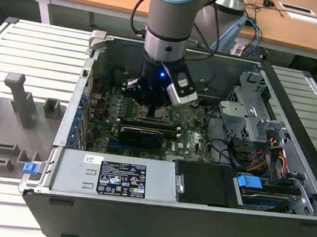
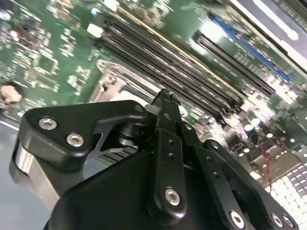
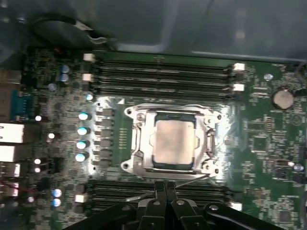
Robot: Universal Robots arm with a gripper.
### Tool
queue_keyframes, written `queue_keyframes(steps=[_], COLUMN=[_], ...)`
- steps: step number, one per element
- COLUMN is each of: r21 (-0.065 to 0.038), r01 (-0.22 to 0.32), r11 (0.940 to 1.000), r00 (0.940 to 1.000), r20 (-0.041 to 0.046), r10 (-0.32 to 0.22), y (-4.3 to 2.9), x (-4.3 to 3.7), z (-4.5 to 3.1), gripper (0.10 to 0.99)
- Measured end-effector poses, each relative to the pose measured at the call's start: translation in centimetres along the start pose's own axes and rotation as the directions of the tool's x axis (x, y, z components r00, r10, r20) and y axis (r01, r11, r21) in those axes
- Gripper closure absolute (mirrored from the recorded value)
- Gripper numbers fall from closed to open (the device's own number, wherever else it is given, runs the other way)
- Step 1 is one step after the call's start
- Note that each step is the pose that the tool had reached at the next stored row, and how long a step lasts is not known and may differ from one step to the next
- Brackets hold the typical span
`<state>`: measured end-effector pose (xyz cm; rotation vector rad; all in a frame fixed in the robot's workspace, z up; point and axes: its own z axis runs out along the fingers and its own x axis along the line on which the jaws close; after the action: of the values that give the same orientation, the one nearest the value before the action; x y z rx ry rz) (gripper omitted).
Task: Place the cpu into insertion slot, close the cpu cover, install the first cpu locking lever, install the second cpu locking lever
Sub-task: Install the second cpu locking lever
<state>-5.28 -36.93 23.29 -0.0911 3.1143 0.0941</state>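
One arm is at work, reaching straight down into the open computer case, and its gripper hangs low over the green motherboard, right at the edge of the processor socket. In the first wrist view the two black fingers stand pressed together with no gap between them and nothing caught there, so the tool is closed and empty. That makes sense for pushing or hooking thin wire, not for carrying a chip.

The cpu already sits in the insertion slot, its pale metal top showing square and flat. Around it lies the cpu cover, the silvery frame folded down so the chip shows through its window; it looks flat against the socket, so I judge it closed.

Just ahead of the fingertips a thin bright wire runs along the near side of the socket, reaching from beside the fingers toward the socket's corner. I take it for one of the locking levers, and the closed fingers stand right beside its end, though whether they touch it I cannot tell. A row of long dark memory slots lies on the far side of the socket, with another row under the gripper.

In the second wrist view the gripper's black linkage hides most of the socket.
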Motion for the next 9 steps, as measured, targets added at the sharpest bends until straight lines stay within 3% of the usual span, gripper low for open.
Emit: queue_keyframes(steps=[3, 4, 6, 9], r21=[-0.003, -0.010, -0.038, -0.060], r01=[0.004, 0.006, 0.006, 0.018], r11=[1.0000, 0.9999, 0.9993, 0.9980], r00=[1.0000, 1.0000, 1.0000, 0.9998], r20=[-0.0001, 0.0001, 0.0030, 0.0080], r10=[-0.004, -0.006, -0.006, -0.018], y=[-0.06, -0.09, -0.39, -0.93], x=[0.34, 0.40, 0.77, 1.31], z=[0.58, 1.08, 1.44, 1.46], gripper=[0.980, 0.980, 0.980, 0.980])
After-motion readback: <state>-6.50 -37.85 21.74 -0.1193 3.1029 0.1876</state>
